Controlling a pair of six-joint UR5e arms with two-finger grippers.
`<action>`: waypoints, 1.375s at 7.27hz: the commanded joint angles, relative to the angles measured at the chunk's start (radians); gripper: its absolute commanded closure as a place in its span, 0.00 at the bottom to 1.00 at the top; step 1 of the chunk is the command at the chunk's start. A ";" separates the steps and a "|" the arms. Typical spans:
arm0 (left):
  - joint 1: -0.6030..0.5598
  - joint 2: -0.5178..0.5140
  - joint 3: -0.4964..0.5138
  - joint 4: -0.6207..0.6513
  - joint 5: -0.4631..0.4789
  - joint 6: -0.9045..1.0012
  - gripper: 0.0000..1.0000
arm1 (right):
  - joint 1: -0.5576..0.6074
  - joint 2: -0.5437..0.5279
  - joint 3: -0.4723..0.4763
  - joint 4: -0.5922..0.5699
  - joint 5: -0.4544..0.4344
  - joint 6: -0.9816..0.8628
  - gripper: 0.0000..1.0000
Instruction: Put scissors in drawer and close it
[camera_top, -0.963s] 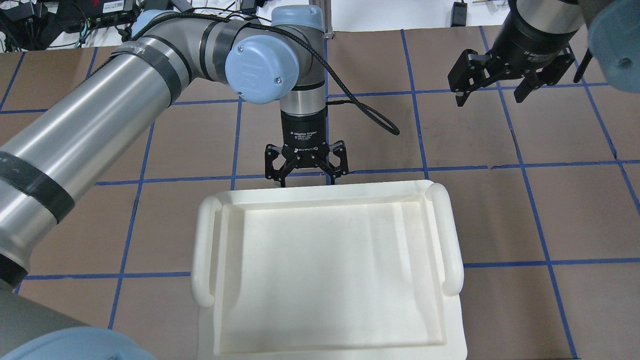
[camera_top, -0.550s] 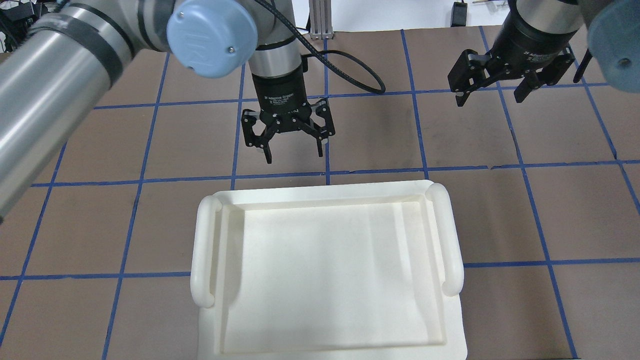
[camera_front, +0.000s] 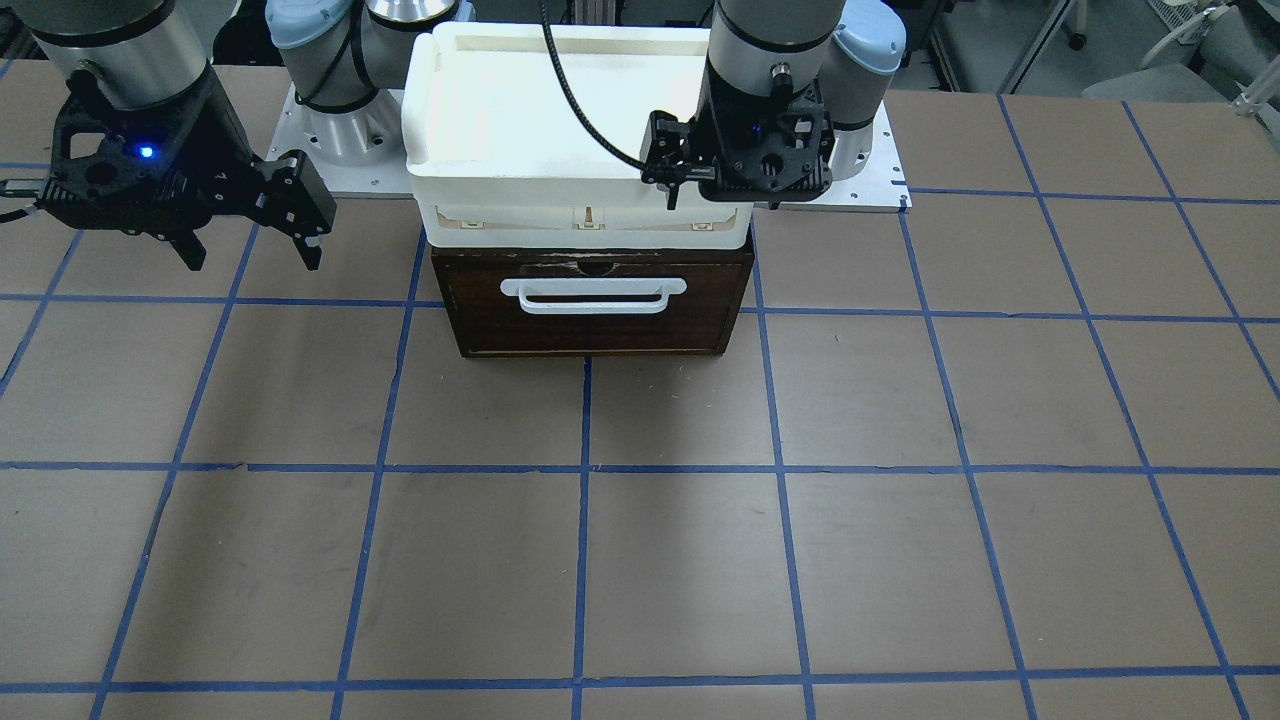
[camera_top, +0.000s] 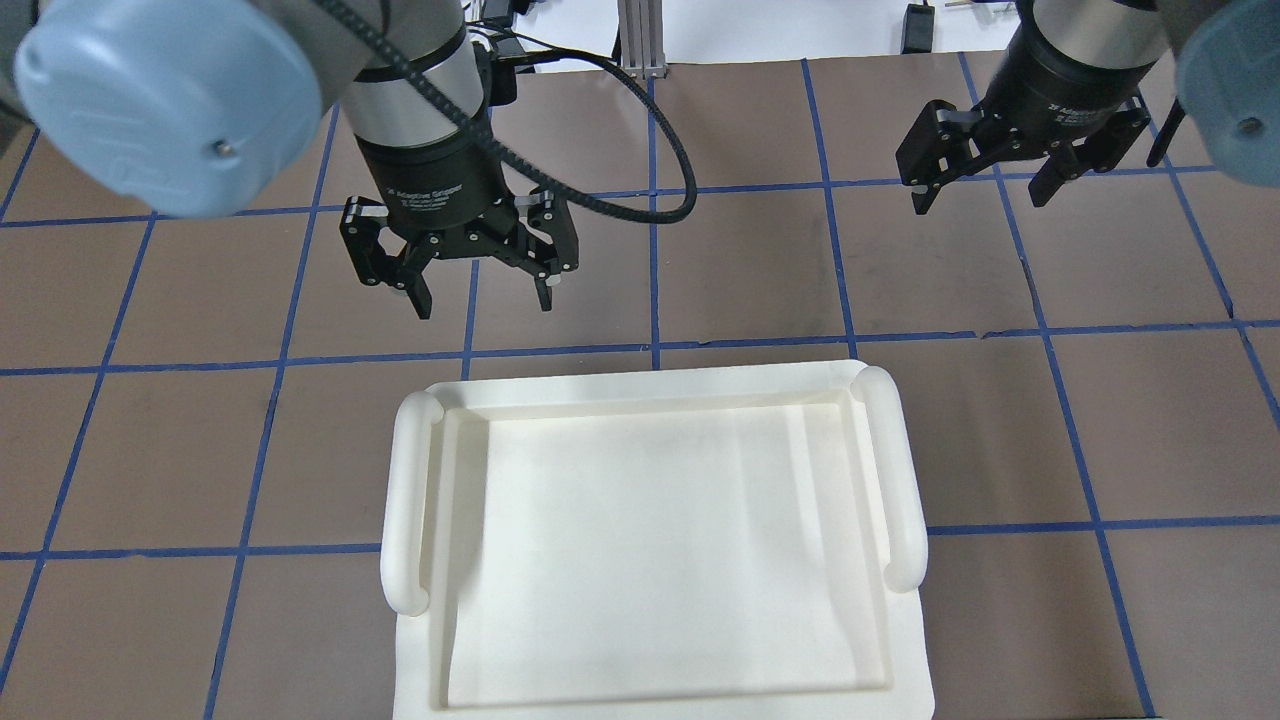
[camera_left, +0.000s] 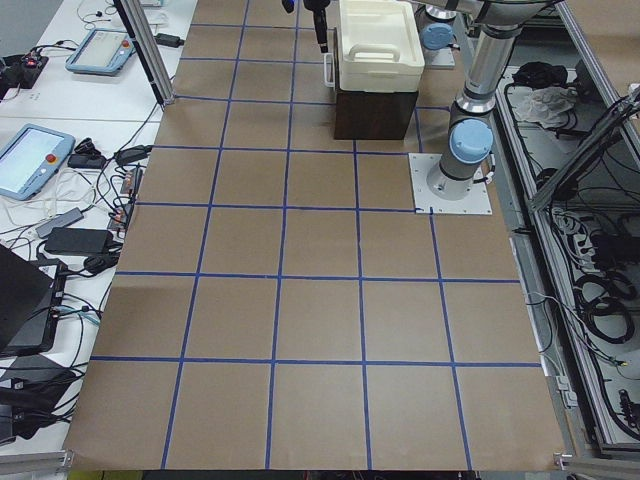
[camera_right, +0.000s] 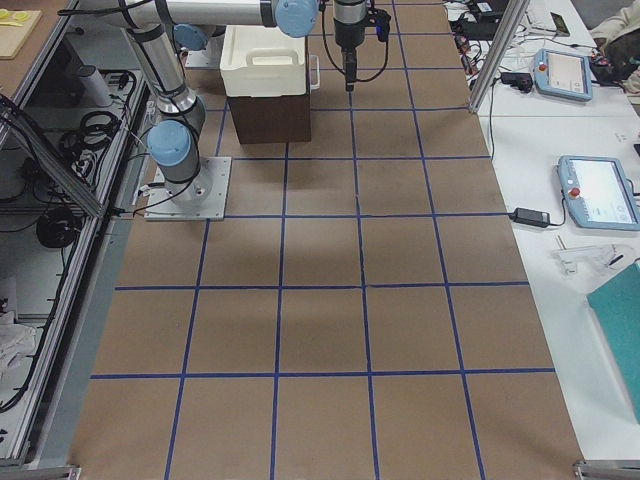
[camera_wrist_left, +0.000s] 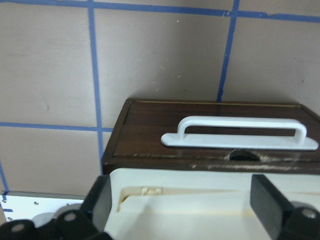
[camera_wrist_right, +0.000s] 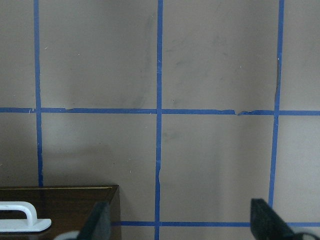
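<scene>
White tray (camera_top: 650, 381) sits atop the closed drawer (camera_front: 482, 322).

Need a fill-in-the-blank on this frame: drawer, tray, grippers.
1. The drawer is fully ___.
2. The white tray rests on ___ of the drawer.
3. The left gripper and the right gripper both hang in the air with jaws ___.
Missing words: closed; top; open.

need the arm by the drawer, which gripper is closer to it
The left gripper: its wrist camera looks down on the drawer and its whole handle, while the right gripper sees only a corner.
</scene>
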 joint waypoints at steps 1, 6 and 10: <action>0.137 0.065 -0.104 0.276 0.002 0.142 0.00 | 0.000 -0.001 0.000 -0.001 0.003 0.002 0.00; 0.156 0.007 0.003 0.197 0.022 0.166 0.00 | 0.000 -0.006 -0.001 0.005 0.004 0.011 0.00; 0.156 0.022 -0.007 0.194 0.020 0.167 0.00 | -0.002 -0.012 -0.001 0.017 0.007 0.015 0.00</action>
